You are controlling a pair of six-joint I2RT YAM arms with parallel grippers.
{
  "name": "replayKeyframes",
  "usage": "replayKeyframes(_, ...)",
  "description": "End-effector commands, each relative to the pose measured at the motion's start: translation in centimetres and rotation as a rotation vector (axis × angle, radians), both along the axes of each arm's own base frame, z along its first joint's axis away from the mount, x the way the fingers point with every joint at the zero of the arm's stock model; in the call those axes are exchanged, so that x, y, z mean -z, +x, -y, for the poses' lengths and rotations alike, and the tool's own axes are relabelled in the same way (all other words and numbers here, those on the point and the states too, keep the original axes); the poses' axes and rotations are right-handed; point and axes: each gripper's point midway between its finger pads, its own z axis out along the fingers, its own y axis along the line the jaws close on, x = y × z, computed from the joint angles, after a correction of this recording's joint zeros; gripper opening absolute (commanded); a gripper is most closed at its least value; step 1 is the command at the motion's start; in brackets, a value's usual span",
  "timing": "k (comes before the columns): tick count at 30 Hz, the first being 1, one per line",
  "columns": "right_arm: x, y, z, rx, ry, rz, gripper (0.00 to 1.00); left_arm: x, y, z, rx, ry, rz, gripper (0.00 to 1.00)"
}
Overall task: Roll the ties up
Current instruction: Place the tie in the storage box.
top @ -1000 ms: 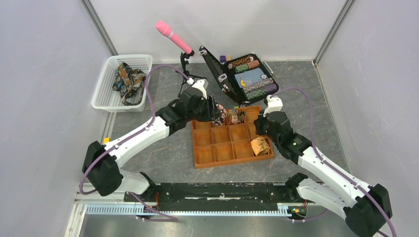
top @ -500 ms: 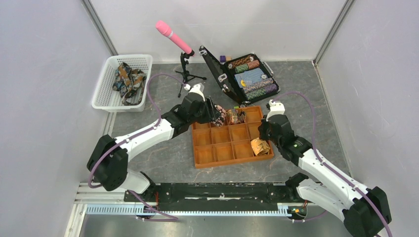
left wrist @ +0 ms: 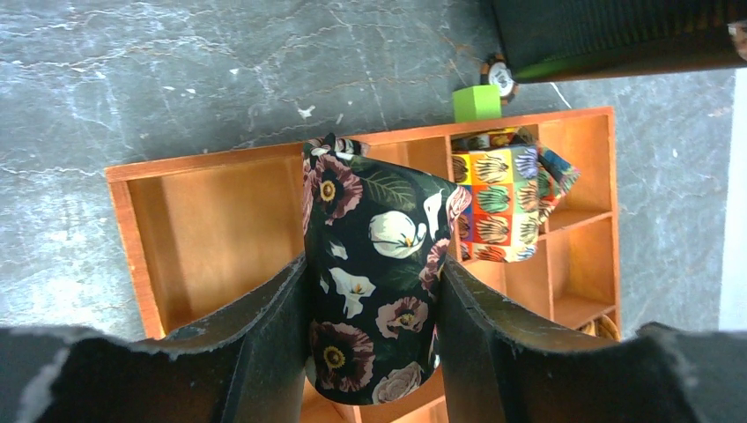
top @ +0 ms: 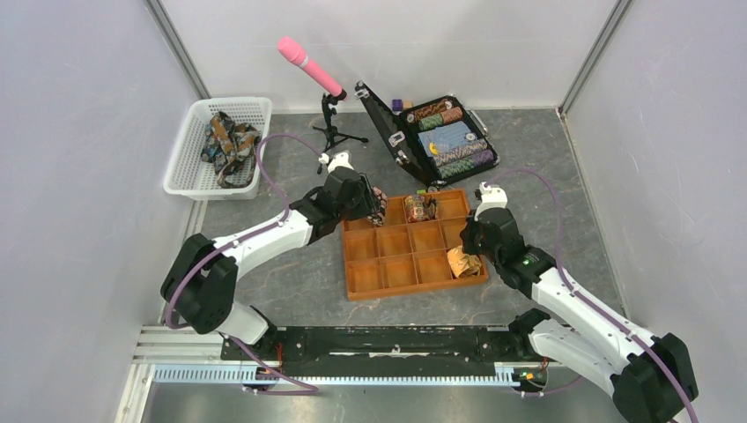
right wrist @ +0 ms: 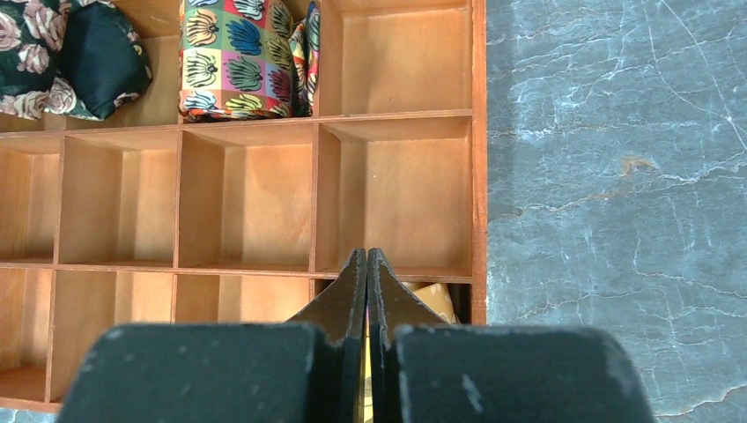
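One rolled floral tie (left wrist: 370,220) in left gripper (left wrist: 372,263) pinch, long axis along fingers (left wrist: 264,326); right gripper (right wrist: 366,260) pressed together

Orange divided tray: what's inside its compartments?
The tray holds a patchwork rolled tie in the back row and a tan-gold roll front-right, partly under the right gripper. The floral roll in the left gripper covers some back cells.

- We see the left arm (top: 264,236) and the right arm (top: 573,295) built alike: white shells on the links, bulky black housings at the joints.
- A purple cable (top: 263,159) runs along the left arm, and a second purple cable (top: 555,207) along the right.
- We note a white camera mount (top: 339,161) capping each wrist.
- A green light (top: 527,257) dots the right arm's black forearm.
- The left gripper (left wrist: 370,264) and right gripper (right wrist: 366,256) show matte black fingers, scuffed at the edges.
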Motion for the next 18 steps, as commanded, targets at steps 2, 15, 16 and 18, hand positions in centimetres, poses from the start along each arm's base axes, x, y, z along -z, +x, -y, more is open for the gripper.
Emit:
replayKeyframes(2,-0.6,0.3,-0.3,0.001,0.029,0.021,0.00,1.0,1.1,-1.8,-0.098,0.059,0.015,0.56)
replayKeyframes(15,-0.2,0.4,-0.8,-0.014,0.029,0.005,0.00,2.0,0.7,-4.1,-0.166,0.153,0.002,0.56)
replayKeyframes(16,-0.2,0.4,-0.8,-0.013,0.028,0.004,0.00,2.1,0.7,-4.2,-0.168,0.159,-0.002,0.56)
replayKeyframes(18,-0.2,0.5,-0.8,-0.011,0.029,0.003,0.00,2.4,0.6,-4.4,-0.176,0.166,-0.010,0.56)
